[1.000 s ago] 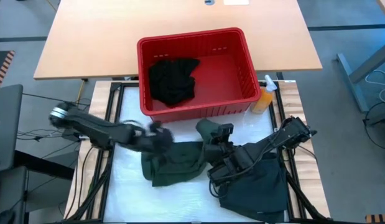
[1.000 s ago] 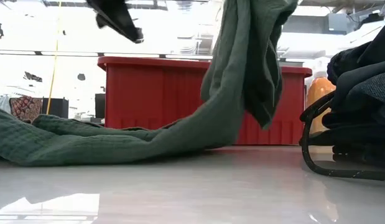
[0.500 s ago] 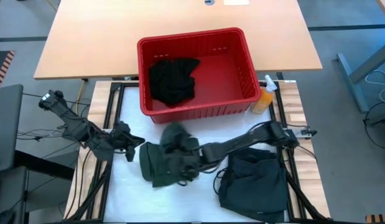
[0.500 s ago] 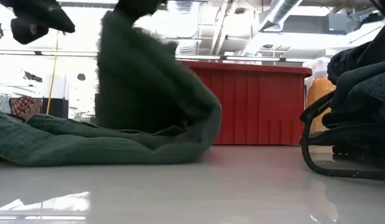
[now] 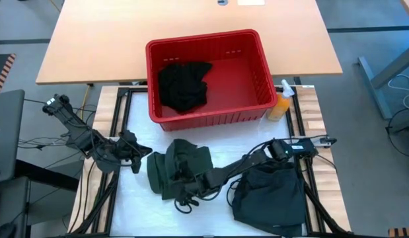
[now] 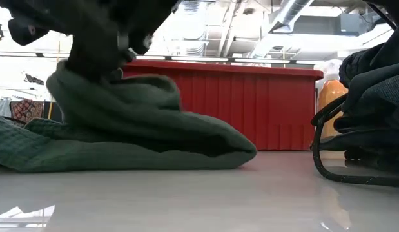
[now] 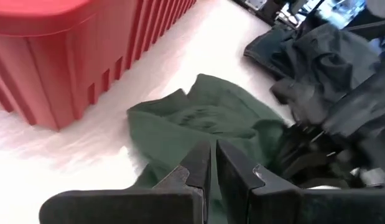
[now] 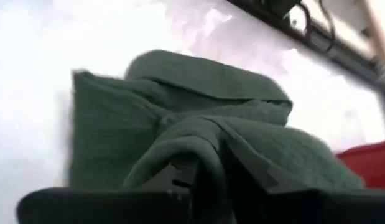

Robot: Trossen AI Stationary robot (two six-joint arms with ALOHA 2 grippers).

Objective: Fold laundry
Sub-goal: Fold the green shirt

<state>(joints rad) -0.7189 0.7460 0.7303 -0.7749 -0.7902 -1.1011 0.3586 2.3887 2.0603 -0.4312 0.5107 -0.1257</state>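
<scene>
The green garment [image 5: 180,168] lies bunched and folded over itself on the white surface [image 5: 135,198], just in front of the red basket [image 5: 211,76], which serves as the landmark here. In the right wrist view a fold of the green cloth [image 8: 198,124] sits between the right gripper's [image 5: 189,188] two dark fingers [image 8: 180,171], which stand a little apart around it; whether they actually pinch the cloth cannot be told. That gripper is low over the garment's edge farthest from the basket. A black garment [image 5: 184,84] rests inside the basket, against its left wall, and a dark teal garment [image 5: 270,192] is heaped in front of the basket's right corner, beside the green one. The left gripper [image 5: 133,151] hovers to the left of the green garment, in front of the basket's left corner, its fingers [image 7: 201,165] pressed together and holding nothing. An orange spray bottle [image 5: 281,102] stands touching the basket's right front corner.
</scene>
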